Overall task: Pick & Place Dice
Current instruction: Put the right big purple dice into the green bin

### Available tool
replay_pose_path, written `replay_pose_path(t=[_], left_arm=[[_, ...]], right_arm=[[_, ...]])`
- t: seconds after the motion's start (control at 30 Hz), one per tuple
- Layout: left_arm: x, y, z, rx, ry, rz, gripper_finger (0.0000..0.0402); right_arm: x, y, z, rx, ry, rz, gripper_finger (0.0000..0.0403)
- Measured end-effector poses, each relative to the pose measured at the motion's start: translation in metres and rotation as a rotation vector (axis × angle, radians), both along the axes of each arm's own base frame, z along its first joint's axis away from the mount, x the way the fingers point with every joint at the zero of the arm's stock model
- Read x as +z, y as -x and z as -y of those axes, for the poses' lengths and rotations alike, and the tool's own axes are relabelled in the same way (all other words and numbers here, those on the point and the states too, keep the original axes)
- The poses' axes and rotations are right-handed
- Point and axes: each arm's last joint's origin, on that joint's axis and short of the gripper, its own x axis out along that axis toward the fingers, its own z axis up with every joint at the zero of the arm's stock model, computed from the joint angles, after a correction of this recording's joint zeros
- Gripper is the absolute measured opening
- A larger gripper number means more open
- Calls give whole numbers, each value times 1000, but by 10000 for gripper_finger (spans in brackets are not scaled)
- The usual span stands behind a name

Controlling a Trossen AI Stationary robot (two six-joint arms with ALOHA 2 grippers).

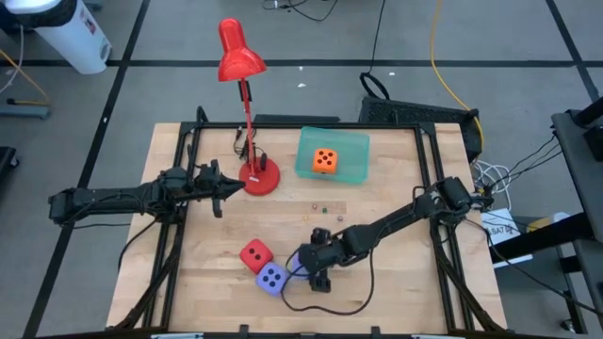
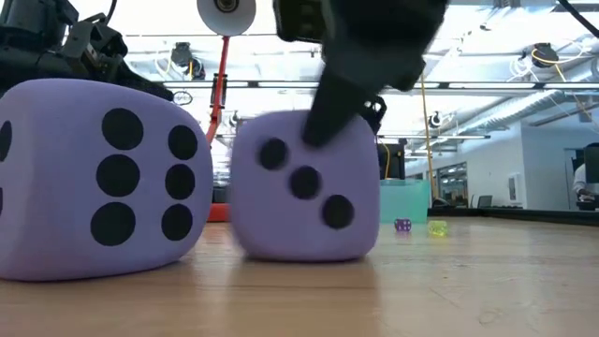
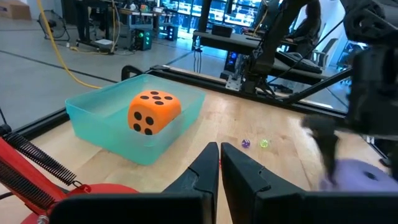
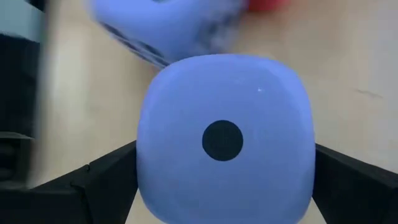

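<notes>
The left gripper (image 1: 222, 191) hangs over the bench (image 1: 396, 282) beside the red lamp's (image 1: 247, 118) base, jaws closed on nothing. Near the front edge the red die (image 1: 254, 254) touches a purple die (image 1: 272, 278), which shows five pips upward. Just right of it the right gripper (image 1: 303, 266) straddles the second purple die (image 4: 222, 138), jaws spread wide on either side, its one-pip face toward the wrist. Cubes have no long axis. Farther back, the orange die (image 1: 325, 160) sits in the teal tray (image 1: 350, 169), five pips up.

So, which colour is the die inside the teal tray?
Orange die with dark pips; the left wrist view shows it best.
</notes>
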Motion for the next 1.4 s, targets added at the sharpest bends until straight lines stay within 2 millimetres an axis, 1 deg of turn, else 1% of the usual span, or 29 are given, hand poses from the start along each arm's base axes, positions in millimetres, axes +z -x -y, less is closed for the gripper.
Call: replay_pose_path(t=[0.1, 0.23, 0.3, 0.47, 0.57, 0.63, 0.7, 0.8, 0.9, 1.0, 1.07, 1.17, 1.4], left_arm=[[0, 0, 0, 0, 4, 0, 26], [0, 0, 0, 1, 14, 2, 26], [0, 0, 0, 1, 34, 6, 26], [1, 0, 1, -29, 87, 19, 26], [3, -2, 4, -72, 125, 47, 26], [6, -5, 6, -91, 137, 67, 26], [13, -10, 7, -85, 134, 65, 23], [26, -22, 6, -33, 122, 43, 6], [43, -41, 4, -33, 83, 7, 8], [59, -65, -1, -18, 22, -33, 5], [69, -84, -6, -5, -17, -51, 4], [78, -112, -17, 13, -65, -94, 6], [83, -176, -46, -6, -60, -137, 3]], right_arm=[[20, 6, 5, -5, 37, 36, 393], [49, 24, 16, -30, 137, 54, 393], [65, 33, 25, -52, 197, 67, 393], [100, 60, 58, -135, 361, 54, 393], [115, 74, 82, -162, 437, 17, 393], [121, 82, 100, -176, 475, 13, 393], [123, 90, 120, -192, 499, 11, 393], [114, 100, 149, -207, 541, -21, 393], [102, 107, 174, -229, 554, -37, 393], [91, 111, 192, -238, 564, -15, 393], [82, 111, 202, -248, 584, 4, 393], [72, 109, 211, -256, 611, 32, 393], [63, 107, 222, -256, 599, 112, 393]])
